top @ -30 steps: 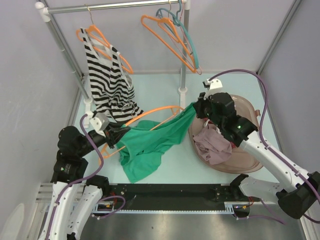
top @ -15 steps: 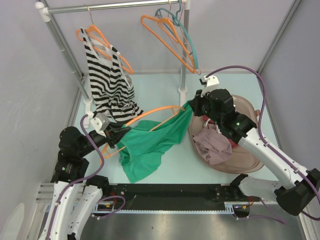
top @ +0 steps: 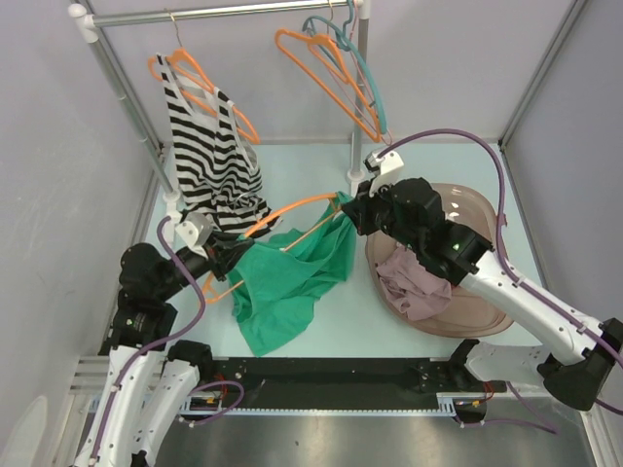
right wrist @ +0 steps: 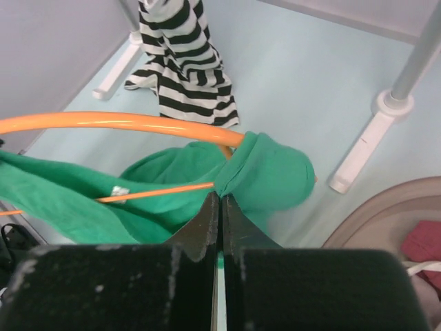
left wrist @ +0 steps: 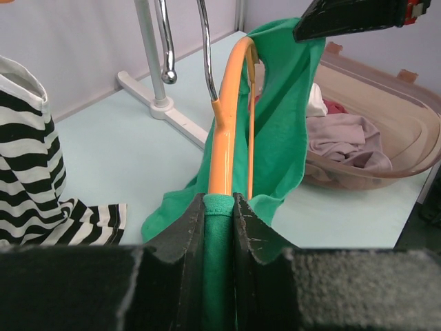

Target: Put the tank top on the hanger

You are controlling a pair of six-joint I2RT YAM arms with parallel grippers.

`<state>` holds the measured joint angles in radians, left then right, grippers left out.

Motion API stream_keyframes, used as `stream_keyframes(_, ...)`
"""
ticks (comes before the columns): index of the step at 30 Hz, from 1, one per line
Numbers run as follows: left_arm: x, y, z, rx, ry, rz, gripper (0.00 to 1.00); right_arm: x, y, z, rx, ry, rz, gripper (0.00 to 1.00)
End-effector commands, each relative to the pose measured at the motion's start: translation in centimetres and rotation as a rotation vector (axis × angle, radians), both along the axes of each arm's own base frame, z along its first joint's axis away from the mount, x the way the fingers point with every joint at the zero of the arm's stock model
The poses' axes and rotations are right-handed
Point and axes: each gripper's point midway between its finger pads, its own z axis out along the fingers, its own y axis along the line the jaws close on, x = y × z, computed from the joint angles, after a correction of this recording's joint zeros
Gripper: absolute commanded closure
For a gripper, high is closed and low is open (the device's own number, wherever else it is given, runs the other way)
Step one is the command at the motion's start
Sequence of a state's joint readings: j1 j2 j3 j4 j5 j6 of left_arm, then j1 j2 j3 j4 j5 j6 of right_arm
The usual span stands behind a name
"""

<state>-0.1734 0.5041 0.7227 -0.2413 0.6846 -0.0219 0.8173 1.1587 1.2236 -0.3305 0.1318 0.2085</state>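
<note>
While the right gripper hauls its strap: it sits closer to the left gripper than a second ago, clear of the basket it was over.
Right gripper state: fingers pressed together on a fold of the tank top; no gap shows in the wrist view.
Left gripper state: pinching a green edge together with the near end of the hanger.
Hanger: spans from one gripper to the other; its far end has swung with the right arm, and its hook rises just ahead of the left fingertips.
Tank top: strung between the two grippers, the body sagging to the table below them; just ahead of the right fingertips, green cloth caps the hanger's end like a hood.
Meaning: judged, the far strap is going over that shoulder; the near shoulder looks already dressed.
Risk: thin fabric could slip off when released.
</note>
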Motion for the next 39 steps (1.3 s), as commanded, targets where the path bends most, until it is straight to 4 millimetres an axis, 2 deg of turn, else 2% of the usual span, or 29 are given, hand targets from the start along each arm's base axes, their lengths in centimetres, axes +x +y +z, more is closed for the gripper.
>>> stream_keyframes(1, 0.7, 0.1, 1.6, -0.040, -0.066, 0.017, 1.00, -0.3, 0.8, 4.2, 0.074, -0.079, 0.019, 1.00)
stream_keyframes(7, 0.6, -0.4, 1.3, -0.049, -0.061, -0.014, 1.00, 0.4, 2.3, 6.4, 0.080, -0.126, 0.051, 1.00)
stream_keyframes(10, 1.1, 0.0, 0.9, -0.047, -0.046, 0.018, 1.00, 0.0, 3.2, 8.0, 0.110, -0.152, 0.089, 1.00)
stream_keyframes(16, 1.9, 0.4, 0.3, -0.031, -0.022, 0.059, 1.00, -2.1, 4.5, 10.2, 0.131, -0.193, 0.157, 1.00)
stream_keyframes(23, 2.9, 1.2, -0.2, -0.018, 0.002, 0.119, 1.00, -4.6, 2.9, 9.9, 0.129, -0.188, 0.155, 1.00)
stream_keyframes(24, 3.0, 1.2, -0.2, -0.015, 0.007, 0.123, 1.00, -5.0, 2.3, 10.4, 0.142, -0.199, 0.153, 1.00)
stream_keyframes(28, 3.4, 1.9, -0.2, -0.011, 0.010, 0.169, 1.00, -5.9, 0.5, 10.4, 0.151, -0.193, 0.127, 1.00)
stream_keyframes(30, 3.6, 2.1, 0.0, -0.014, 0.004, 0.186, 1.00, -6.3, -0.2, 9.4, 0.138, -0.174, 0.125, 1.00)
stream_keyframes(33, 3.3, 1.8, 0.7, -0.027, -0.019, 0.163, 1.00, -7.0, 0.2, 7.5, 0.123, -0.125, 0.161, 1.00)
stream_keyframes(34, 3.2, 1.7, 1.0, -0.030, -0.027, 0.155, 1.00, -7.2, 0.8, 5.7, 0.100, -0.093, 0.185, 1.00)
stream_keyframes(36, 3.0, 1.4, 1.9, -0.038, -0.053, 0.135, 1.00, -7.6, 1.6, 3.8, 0.092, -0.043, 0.212, 1.00)
stream_keyframes(37, 3.0, 1.4, 2.1, -0.039, -0.060, 0.135, 1.00, -8.1, 2.3, 2.0, 0.074, -0.005, 0.244, 1.00)
stream_keyframes(39, 3.2, 1.7, 2.8, -0.034, -0.078, 0.150, 1.00, -8.7, 3.1, 0.5, 0.070, 0.017, 0.271, 1.00)
